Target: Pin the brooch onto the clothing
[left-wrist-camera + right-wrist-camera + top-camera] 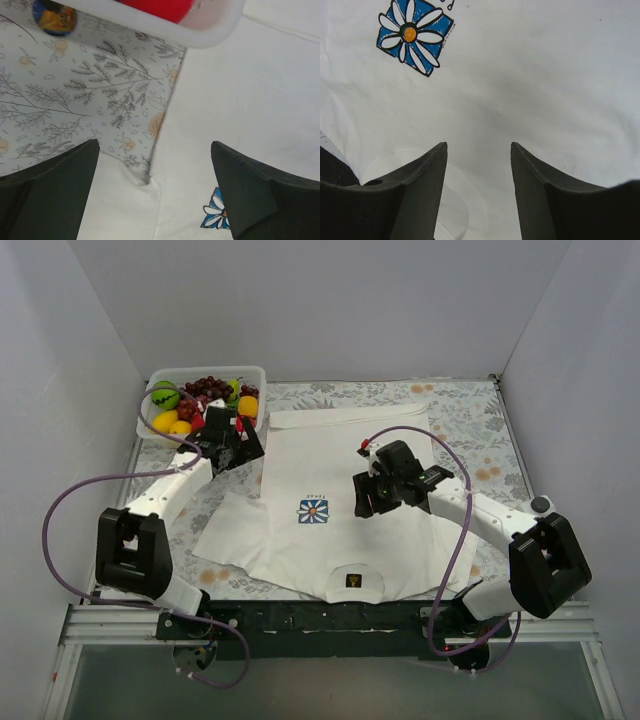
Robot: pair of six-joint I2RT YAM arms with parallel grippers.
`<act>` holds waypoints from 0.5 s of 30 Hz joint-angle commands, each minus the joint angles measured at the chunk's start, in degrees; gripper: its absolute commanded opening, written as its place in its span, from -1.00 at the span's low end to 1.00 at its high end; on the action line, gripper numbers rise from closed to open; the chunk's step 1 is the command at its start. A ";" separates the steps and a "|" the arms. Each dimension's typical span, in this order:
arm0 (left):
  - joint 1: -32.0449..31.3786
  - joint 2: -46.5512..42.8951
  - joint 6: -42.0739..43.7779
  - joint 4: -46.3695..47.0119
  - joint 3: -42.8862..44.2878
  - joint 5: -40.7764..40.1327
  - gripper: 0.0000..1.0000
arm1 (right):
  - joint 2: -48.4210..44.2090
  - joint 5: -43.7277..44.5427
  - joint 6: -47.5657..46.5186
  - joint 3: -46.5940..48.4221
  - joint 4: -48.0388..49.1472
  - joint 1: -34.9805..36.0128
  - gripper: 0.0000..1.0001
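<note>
White shirt (340,530) unpinned: brooch (55,16) lies on worktop (75,100) beyond my open left fingers (50,190); right fingers (415,190) open, empty too.

You are looking down at the clothing (310,460) lying flat on the floral tablecloth (470,430), its collar pointing toward the arm bases and its daisy print (313,511) facing up. Your left gripper (243,448) is hovering at the shirt's far left edge, just beside the fruit tub (210,369). Your right gripper (362,500) is hanging over the shirt, near the daisy's right side.
</note>
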 commanded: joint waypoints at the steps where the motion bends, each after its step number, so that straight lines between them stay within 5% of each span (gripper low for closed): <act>1: 3.50 -3.33 1.34 10.20 -4.17 -4.78 0.85 | 0.07 0.94 -0.42 -1.18 2.51 0.09 0.23; 8: 6.59 0.36 3.45 16.62 -6.81 -7.77 0.44 | -0.29 1.81 -0.60 -1.36 2.51 -0.17 0.23; 11: 8.08 1.15 3.63 18.38 -8.21 -7.77 -0.03 | -0.81 2.52 -0.60 -1.97 2.69 -0.35 0.24; 15: 9.49 1.59 2.14 19.96 -9.79 -9.08 -0.34 | -1.17 2.61 -0.51 -2.68 3.21 -0.52 0.24</act>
